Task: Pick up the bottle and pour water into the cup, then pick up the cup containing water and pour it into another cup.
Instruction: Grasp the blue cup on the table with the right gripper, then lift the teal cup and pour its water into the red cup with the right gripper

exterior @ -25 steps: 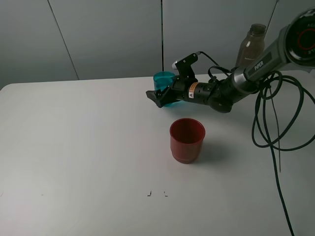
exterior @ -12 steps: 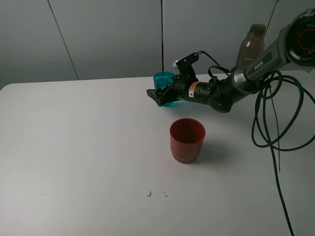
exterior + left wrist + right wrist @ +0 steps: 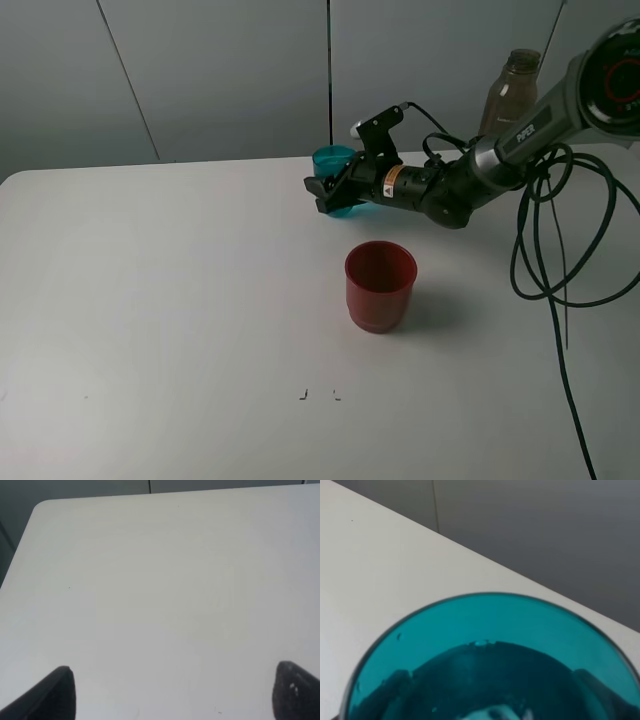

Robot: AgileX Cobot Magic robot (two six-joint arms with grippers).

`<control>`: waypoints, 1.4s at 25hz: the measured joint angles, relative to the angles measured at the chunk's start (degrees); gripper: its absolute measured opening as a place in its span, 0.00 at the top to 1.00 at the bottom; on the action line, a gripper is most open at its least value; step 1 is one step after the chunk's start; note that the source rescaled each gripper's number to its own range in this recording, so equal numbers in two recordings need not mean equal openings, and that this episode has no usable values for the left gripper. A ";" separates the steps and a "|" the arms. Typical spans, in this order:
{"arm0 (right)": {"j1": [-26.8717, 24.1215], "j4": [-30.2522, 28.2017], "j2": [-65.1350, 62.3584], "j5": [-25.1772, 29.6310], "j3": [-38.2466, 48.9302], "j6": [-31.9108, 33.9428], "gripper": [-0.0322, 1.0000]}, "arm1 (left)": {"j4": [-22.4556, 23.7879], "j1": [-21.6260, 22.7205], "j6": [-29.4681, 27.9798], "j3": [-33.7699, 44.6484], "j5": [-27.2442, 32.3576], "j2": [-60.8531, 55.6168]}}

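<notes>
Cup (image 3: 333, 158): teal, upright, behind red cup (image 3: 380, 285). Right gripper (image 3: 320, 196) jaws, wider a second ago, now clamp its sides; lifting likely follows. Left gripper (image 3: 170, 695) jaws apart.

White table (image 3: 150, 300), matte, fills most of the high view; far-left corner is rounded (image 3: 42, 505). Two small black marks (image 3: 303, 394) sit near its front edge, close together. Behind the table: flat grey wall panels (image 3: 220, 70), one dark vertical seam (image 3: 330, 70) near centre, a thinner slanted seam (image 3: 128, 80) further left. Light is even and diffuse, shadows on the tabletop are soft. No floor or windows in view.
</notes>
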 joint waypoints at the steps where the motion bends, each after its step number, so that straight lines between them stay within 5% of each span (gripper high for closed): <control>1: 0.00 0.00 0.00 0.00 0.00 0.00 0.93 | 0.00 0.00 0.00 0.00 0.00 0.00; 23: -0.11 -1.79 -3.13 1.91 0.11 0.00 0.93 | 0.00 0.00 0.00 0.00 0.00 0.00; 35: -3.38 -1.94 -13.47 1.70 13.97 -4.24 0.93 | 0.00 0.00 0.00 0.00 0.00 0.00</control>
